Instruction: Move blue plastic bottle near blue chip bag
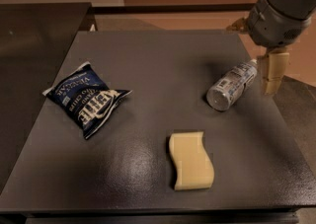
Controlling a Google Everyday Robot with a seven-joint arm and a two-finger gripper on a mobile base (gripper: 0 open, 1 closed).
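Note:
The blue plastic bottle lies on its side at the right of the dark table, with its white cap pointing up and to the right. The blue chip bag lies flat at the left of the table, far from the bottle. My gripper hangs from the grey arm at the table's right edge. It is just right of the bottle's cap end and holds nothing.
A pale yellow wavy sponge lies near the front edge, between the bag and the bottle. A second dark surface adjoins the table at the left. The floor drops away past the table's right edge.

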